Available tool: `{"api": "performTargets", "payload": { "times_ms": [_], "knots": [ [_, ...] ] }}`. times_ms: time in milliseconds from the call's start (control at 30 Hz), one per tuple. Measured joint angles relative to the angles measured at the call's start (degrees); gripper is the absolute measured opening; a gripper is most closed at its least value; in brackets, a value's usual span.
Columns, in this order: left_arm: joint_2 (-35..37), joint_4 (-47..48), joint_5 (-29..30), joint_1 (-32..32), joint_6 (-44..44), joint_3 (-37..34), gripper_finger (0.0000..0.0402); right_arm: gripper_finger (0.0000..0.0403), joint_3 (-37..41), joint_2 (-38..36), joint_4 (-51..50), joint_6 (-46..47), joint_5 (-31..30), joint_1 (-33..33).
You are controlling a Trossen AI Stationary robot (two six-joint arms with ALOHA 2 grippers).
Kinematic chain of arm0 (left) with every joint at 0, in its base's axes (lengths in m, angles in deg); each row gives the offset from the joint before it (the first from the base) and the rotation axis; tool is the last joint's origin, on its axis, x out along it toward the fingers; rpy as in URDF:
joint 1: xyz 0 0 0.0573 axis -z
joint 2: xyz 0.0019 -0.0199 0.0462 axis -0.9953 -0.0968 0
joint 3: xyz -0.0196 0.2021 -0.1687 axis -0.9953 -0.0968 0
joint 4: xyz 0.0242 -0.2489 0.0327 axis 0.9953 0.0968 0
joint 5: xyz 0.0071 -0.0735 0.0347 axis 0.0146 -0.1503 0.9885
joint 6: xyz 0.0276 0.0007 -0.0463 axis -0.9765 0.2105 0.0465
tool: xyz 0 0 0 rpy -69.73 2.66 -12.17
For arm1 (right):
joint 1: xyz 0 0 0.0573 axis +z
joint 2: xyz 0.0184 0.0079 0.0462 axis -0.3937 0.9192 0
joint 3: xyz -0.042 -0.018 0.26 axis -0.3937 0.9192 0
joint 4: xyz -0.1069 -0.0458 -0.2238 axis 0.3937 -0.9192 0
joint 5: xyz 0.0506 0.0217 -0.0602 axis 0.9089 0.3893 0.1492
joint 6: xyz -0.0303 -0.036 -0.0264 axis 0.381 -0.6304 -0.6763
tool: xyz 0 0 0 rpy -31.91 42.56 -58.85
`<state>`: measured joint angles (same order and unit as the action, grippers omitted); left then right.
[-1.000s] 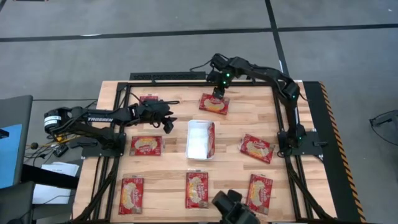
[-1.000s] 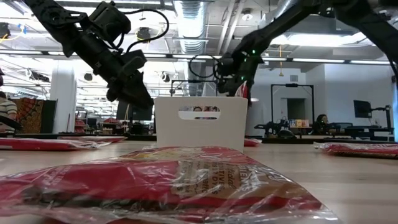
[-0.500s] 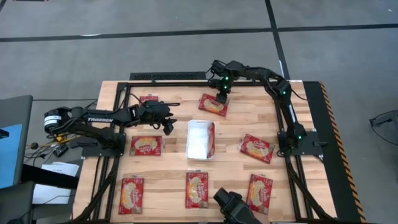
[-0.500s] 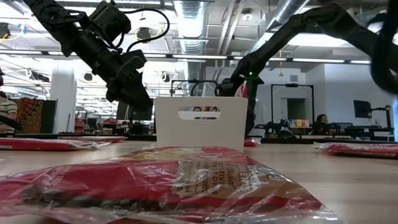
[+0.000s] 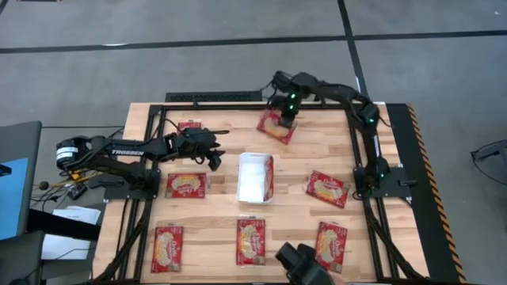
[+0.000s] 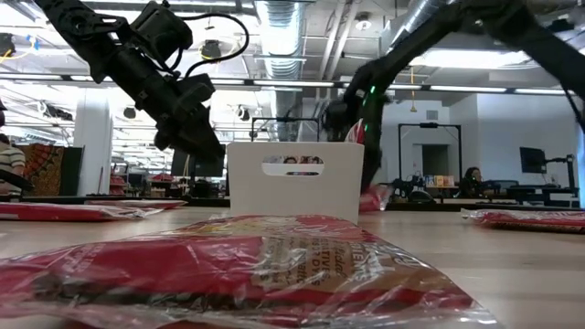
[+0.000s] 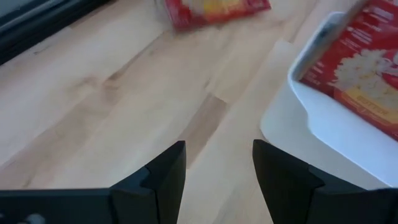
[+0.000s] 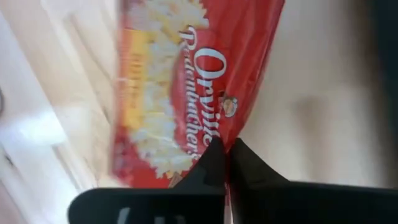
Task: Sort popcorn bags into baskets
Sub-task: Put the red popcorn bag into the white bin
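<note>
Several red popcorn bags lie flat on the wooden table, among them one (image 5: 186,185) left of the white basket (image 5: 247,177) and one (image 5: 328,188) to its right. One bag (image 5: 269,179) leans inside the basket against its right wall. My right gripper (image 5: 287,111) is shut on another bag (image 5: 276,128) at the table's far side, beyond the basket. My left gripper (image 5: 214,158) hovers open just left of the basket, over bare wood, its fingers (image 7: 169,169) holding nothing. My right gripper pinches the bag's far edge (image 8: 231,138) between its two shut fingers, coming from above and pointing steeply down. The bag is tipped up and hangs below the fingers (image 6: 369,194). Whether its lower end still rests on the table, I cannot tell.
Three bags (image 5: 167,248) (image 5: 251,241) (image 5: 331,245) lie in a row along the near edge, and one (image 5: 190,125) sits at the far left. A black frame (image 5: 214,96) rims the table's far edge. Bare wood lies between basket and near row.
My right gripper has dipped onto the far bag, shut on its far edge, and drawn it up. The bag, flat a second ago, is now tipped up by that edge and shifted slightly toward the far edge.
</note>
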<state>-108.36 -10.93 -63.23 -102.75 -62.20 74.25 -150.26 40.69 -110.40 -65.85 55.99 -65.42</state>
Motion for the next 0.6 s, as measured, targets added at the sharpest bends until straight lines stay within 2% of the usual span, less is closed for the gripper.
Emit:
{"api": "performTargets", "payload": {
  "times_ms": [100,367,600],
  "knots": [
    [0.0,-1.3,1.5,0.0,0.3,0.0,0.0174,0.0005,0.0,-5.2,0.3,1.9,-2.2,1.0],
    [0.0,-13.2,1.8,0.0,0.3,0.0,0.0174,0.0004,0.6,-18.1,4.8,8.8,-1.8,7.4],
    [0.0,-20.1,-2.0,0.4,0.8,0.0,0.0195,0.0004,12.6,-27.8,20.5,16.9,-1.3,14.7]
  ]
}}
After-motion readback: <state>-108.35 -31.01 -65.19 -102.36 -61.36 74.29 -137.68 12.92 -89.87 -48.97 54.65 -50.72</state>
